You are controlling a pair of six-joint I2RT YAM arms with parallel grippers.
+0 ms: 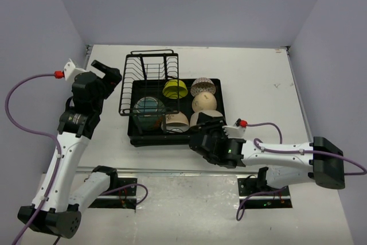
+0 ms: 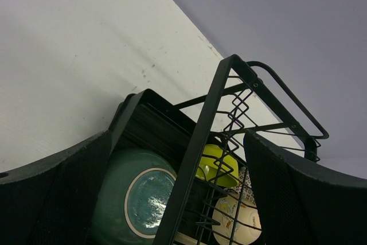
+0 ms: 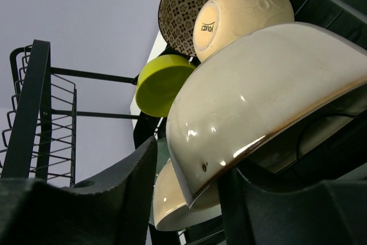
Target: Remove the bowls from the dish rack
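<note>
**Right gripper straddling the beige bowl's rim**

Your right gripper [image 3: 189, 164] is at the near right corner of the rack [image 1: 149, 140]. Its fingers are apart, with the rim of the beige bowl [image 3: 258, 96] down between them. A sliver of gap shows between one finger and the bowl's wall, so nothing is pinched.

All six bowls are in the rack. The beige bowl sits at the near right, with the cream bowl [image 1: 205, 102] just behind it and the patterned bowl [image 1: 203, 87] at the far right. The yellow-green bowl [image 1: 174, 89] is at the far middle and the banded bowl [image 1: 175, 122] at the near middle. The teal bowl [image 1: 149, 106] is at the left end.

Your left gripper [image 1: 110, 74] hovers just off the rack's far left side, fingers spread wide and holding nothing.
</note>
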